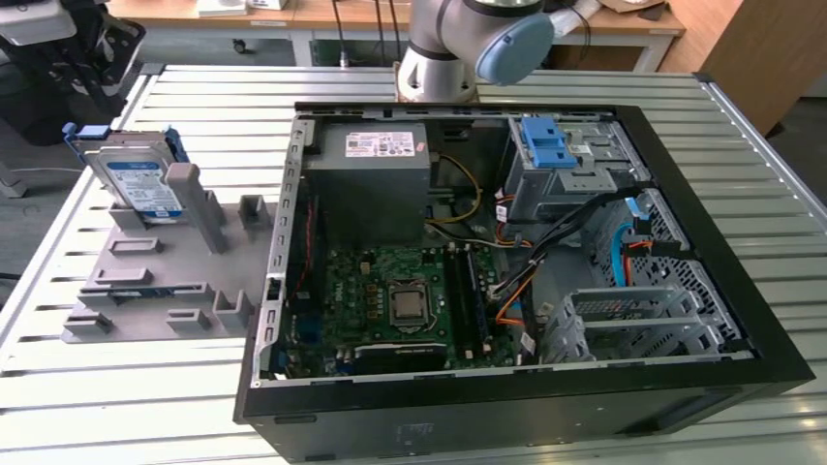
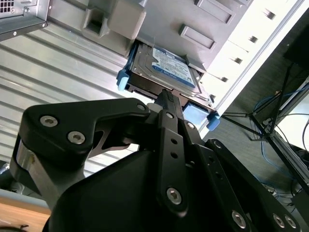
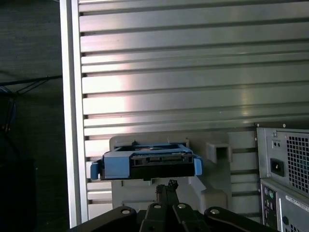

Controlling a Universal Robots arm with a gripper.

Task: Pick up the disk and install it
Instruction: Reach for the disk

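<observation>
The slatted metal table (image 1: 750, 145) took up most of the room, and on it lay the open computer case (image 1: 723, 387), with the arm (image 1: 452, 48) rising behind it. Beside the case, on the exterior view's left, sat a grey holder (image 1: 142, 291). The disk (image 1: 142, 184) stood on edge in the holder's far end, propped against a post with its label facing out, nowhere near the case's bays. In the second wrist view the claw (image 2: 166, 95) pointed at the disk's (image 2: 164, 67) connector edge but hung apart from it, its two fingers drawn together with nothing between them. The first wrist view showed the same claw (image 3: 169, 183) lined up on the middle of the disk (image 3: 149, 162). To my eye the pickup had not been made. Doing it well would mean spreading the fingers wider than the disk is thick, staying centred between the blue rails, gripping the flat faces squarely, and drawing it straight out of its slot so it doesn't snag the posts. I counted one table, one case, one arm, one holder, one disk and one claw.
</observation>
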